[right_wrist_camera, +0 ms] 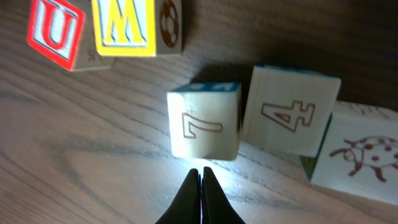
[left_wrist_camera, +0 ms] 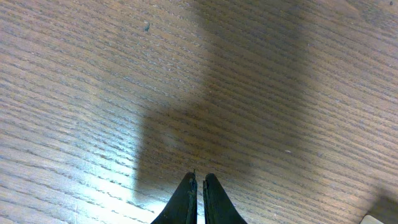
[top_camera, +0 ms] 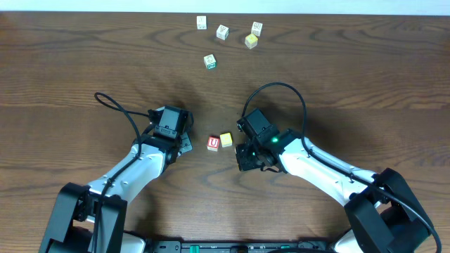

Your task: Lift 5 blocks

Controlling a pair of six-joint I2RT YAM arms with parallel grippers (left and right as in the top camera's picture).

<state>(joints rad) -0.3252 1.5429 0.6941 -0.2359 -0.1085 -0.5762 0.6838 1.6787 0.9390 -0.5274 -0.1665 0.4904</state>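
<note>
Overhead, a dark brown wood-grain worktop [top_camera: 70,70] carries a small wooden cube with a red face [top_camera: 214,143] and, just beside it, a small wooden cube with a yellow face [top_camera: 226,139], both lying between the two arms. The left arm [top_camera: 133,165] reaches in from the near left and the right arm [top_camera: 316,165] from the near right. Well apart from them, towards the far edge, sits a loose cluster of five small pale printed cubes [top_camera: 222,31]. From the right wrist view the red face shows a white U and the yellow face a W, and three more cubes rest on the wood nearer the camera: a pale wooden cube with an outlined 7 [right_wrist_camera: 204,121], a pale wooden cube with an outlined 4 [right_wrist_camera: 289,112] close at its side, and a pale wooden cube with a ladybird drawing [right_wrist_camera: 360,155] beyond that one; the overhead camera does not show these three. The right jaws are pressed together with nothing between them, their tips just in front of the 7 cube. In the left wrist view the left jaws are likewise clenched and empty, hanging over bare shadowed wood. Every cube lies on the worktop.
</note>
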